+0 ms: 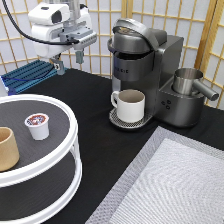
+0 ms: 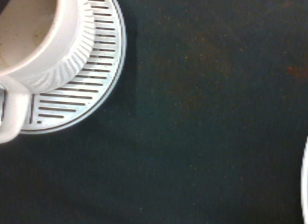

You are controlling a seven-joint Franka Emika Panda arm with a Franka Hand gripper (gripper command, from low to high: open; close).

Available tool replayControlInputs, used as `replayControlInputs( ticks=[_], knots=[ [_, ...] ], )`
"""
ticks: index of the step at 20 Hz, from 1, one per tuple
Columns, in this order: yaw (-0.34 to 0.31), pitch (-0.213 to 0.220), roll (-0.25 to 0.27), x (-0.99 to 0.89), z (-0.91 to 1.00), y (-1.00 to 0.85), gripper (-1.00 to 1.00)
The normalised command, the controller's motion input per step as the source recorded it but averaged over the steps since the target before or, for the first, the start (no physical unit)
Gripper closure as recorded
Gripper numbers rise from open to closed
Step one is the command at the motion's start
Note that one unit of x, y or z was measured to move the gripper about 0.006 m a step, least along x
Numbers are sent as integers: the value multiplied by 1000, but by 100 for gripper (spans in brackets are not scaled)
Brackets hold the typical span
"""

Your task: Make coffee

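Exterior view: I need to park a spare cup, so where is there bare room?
Bare black table lies between the tiered stand and the coffee machine, and under the raised, open gripper. The grey mat is bare. It is crowded at the mug on the drip tray, and near the pod and tan cup.

Turntable [image 1: 70,150], 2 tiers, sits at 8 o'clock in the exterior view. On its upper tier: pod [image 1: 37,125] toward 12, cup [image 1: 7,148] at the 9 edge, the 2 apart. Brewer [image 1: 145,70] at 1 o'clock; mug [image 1: 130,105] on its drip tray [image 1: 116,121], under the head, handle toward 9. Pitcher [image 1: 187,80] on the brewer's 3 o'clock side. Mat [image 1: 175,185] at 5. Gripper [image 1: 70,59] hangs at 11, above the table [image 1: 100,145], between turntable and brewer, empty. Rack [image 1: 27,75] behind it at 10.
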Motion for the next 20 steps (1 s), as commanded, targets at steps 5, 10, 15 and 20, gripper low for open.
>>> replayControlInputs(
  ticks=[5,10,15,20],
  knots=[
    [0,10,66,138,237,-27,-100],
    [0,42,15,412,430,-1,-100],
    [0,97,0,745,672,0,-100],
    [0,160,46,888,742,0,-100]
  ],
)
